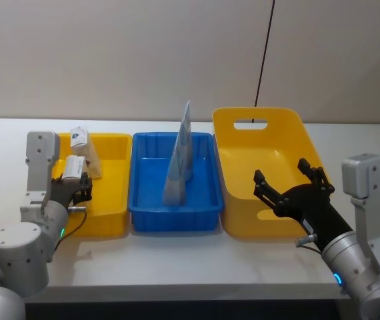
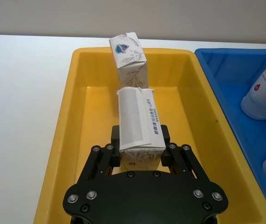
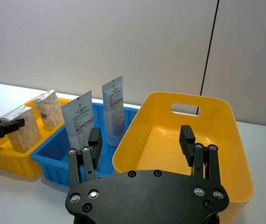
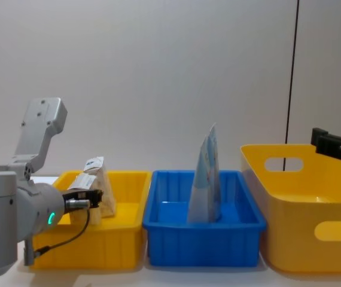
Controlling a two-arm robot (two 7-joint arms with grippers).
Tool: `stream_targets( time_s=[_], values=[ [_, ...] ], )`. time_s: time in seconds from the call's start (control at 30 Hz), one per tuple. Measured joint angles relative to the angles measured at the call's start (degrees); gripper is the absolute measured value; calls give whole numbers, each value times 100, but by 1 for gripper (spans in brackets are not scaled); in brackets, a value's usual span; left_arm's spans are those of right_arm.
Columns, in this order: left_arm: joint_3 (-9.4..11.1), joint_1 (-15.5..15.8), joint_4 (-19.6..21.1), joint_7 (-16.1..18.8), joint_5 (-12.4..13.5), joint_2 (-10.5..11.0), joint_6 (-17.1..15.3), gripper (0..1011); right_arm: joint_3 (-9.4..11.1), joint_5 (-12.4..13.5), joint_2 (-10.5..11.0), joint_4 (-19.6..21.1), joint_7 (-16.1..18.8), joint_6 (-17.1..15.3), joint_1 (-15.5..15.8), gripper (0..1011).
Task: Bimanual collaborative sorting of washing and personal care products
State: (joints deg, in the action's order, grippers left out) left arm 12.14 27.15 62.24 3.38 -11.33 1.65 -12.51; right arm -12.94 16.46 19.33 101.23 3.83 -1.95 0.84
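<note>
A pack (image 2: 136,119) was pinched by the left gripper (image 2: 140,140) inside the small yellow bin (image 2: 60,140), still standing on its floor. A second pack (image 2: 128,58) was stood at the far end. Two pouches (image 1: 179,160) were stood upright in the blue bin (image 1: 170,217). The right gripper (image 1: 291,181) was held spread over the front rim of the large yellow bin (image 1: 257,143).

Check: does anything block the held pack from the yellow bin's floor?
Nothing visible. The left gripper, shut on the pack, holds it still standing on the left yellow bin's floor; the second pack stands beyond; the right gripper hovers open over the large yellow bin.
</note>
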Motion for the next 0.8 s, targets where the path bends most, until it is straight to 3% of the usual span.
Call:
stream_targets(
  time_s=[0.5, 0.8],
  values=[
    [34, -75, 241, 92, 210, 40, -55, 414, 0, 0, 0, 0, 0, 0, 0, 1000],
    [186, -239, 890, -13, 504, 325, -66, 414, 0, 0, 0, 0, 0, 0, 0, 1000]
  ],
)
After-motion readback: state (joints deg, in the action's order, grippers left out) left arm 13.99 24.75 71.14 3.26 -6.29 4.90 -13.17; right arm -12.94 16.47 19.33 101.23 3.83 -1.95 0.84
